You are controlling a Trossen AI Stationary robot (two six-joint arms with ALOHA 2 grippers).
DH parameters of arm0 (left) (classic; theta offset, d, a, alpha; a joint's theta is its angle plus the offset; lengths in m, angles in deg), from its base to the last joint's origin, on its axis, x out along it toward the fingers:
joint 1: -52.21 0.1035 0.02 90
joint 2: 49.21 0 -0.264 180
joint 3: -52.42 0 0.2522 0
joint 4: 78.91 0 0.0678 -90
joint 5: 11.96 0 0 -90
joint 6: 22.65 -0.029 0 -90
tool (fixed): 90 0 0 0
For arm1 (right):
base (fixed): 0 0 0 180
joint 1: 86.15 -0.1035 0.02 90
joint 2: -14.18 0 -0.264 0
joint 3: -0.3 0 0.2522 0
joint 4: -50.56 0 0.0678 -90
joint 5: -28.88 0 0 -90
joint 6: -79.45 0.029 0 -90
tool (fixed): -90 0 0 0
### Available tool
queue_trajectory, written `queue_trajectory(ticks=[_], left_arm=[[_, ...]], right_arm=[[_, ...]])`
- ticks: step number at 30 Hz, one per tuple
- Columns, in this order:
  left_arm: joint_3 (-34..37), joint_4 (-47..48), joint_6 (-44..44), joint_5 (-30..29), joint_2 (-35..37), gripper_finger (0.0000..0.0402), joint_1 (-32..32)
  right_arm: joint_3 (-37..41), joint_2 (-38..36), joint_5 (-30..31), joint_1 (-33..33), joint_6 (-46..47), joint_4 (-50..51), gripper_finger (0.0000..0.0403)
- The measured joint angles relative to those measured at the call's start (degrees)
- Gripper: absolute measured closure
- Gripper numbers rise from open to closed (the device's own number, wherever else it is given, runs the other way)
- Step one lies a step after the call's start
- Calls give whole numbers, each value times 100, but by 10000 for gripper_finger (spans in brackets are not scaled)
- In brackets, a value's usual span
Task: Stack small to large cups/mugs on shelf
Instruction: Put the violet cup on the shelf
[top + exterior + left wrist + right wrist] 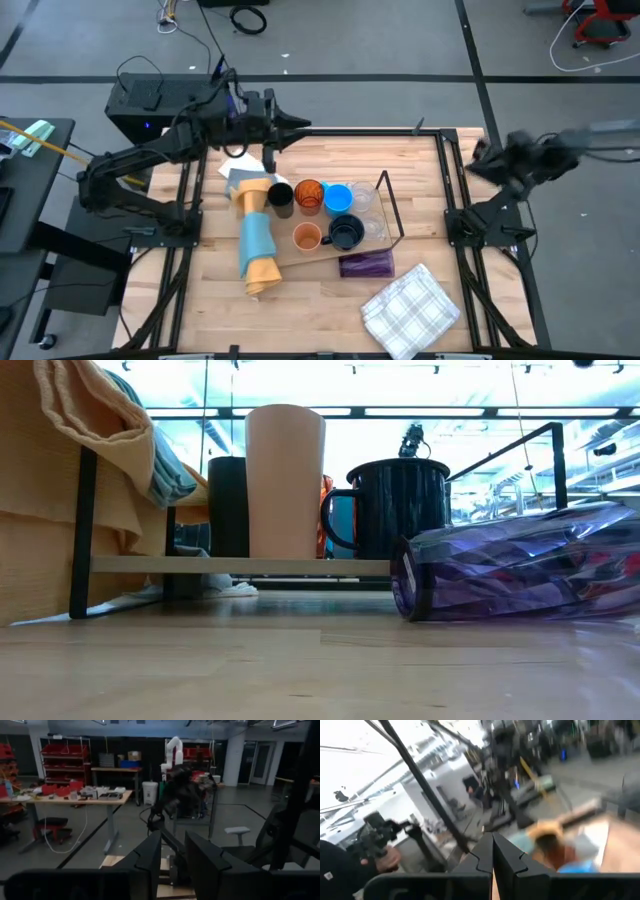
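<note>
The cups/mugs stand together on the shelf [392, 205] at mid-table: black cup [280, 197], amber cup [308, 195], blue cup [338, 197], clear glasses [367, 200], peach cup [307, 237] and dark handled mug [345, 232]. In the low view, the peach cup [285, 480] and mug [395, 505] rest by their bases on the shelf's pale board [240, 565]. A purple tumbler [367, 264] lies on its side on the table. My left gripper [298, 125] hovers open over the far edge. My right gripper [478, 157] is shut, high at the right edge.
A rolled yellow-and-blue cloth [258, 235] lies left of the cups, one end draped on the shelf [100, 420]. A white checked cloth [410, 305] lies near the front right. The black table frame [185, 200] lines both sides.
</note>
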Motion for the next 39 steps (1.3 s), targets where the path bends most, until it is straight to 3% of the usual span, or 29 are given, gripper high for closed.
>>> queue_trajectory(ticks=[7,18,22,28,39], left_arm=[[7,-341,-142,31,-286,304,71],[2,-958,-211,-228,-350,314,52],[2,-957,-112,-334,-350,311,25],[2,-952,-114,-361,-350,314,-34],[2,-872,-381,-357,-350,306,-70]], right_arm=[[1428,-543,-513,-2,1355,33,394],[2081,-1000,-2526,-7,2306,341,394],[2413,-1002,-2913,-7,2440,416,394],[2969,-1002,-2602,-7,2514,199,394],[4261,-914,-1669,-12,3098,-1289,394]])
